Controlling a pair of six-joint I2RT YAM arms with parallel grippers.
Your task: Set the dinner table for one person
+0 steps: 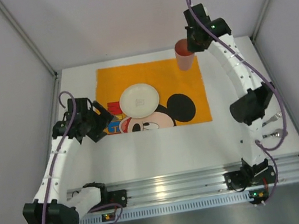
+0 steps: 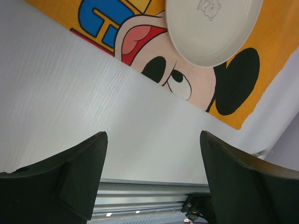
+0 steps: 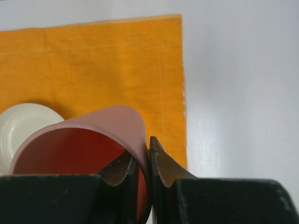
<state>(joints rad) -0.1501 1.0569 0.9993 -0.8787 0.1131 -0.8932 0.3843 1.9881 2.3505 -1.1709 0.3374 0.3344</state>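
Observation:
The white dinner table (image 1: 161,147) carries an orange cartoon-mouse placemat (image 1: 161,76) with a white plate (image 1: 139,100) on it. My right gripper (image 1: 194,41) is shut on the rim of a pink cup (image 1: 184,54), held over the placemat's far right corner; in the right wrist view one finger is inside the cup (image 3: 88,140) and one outside. My left gripper (image 1: 101,122) is open and empty at the placemat's left edge, near the plate (image 2: 212,28). Cutlery (image 1: 272,121) lies at the table's right edge.
A silver aluminium rail (image 1: 173,186) runs along the near edge, with both arm bases on it. Grey walls close in the table at left, right and back. The placemat (image 2: 261,88) fills the far middle of the tabletop.

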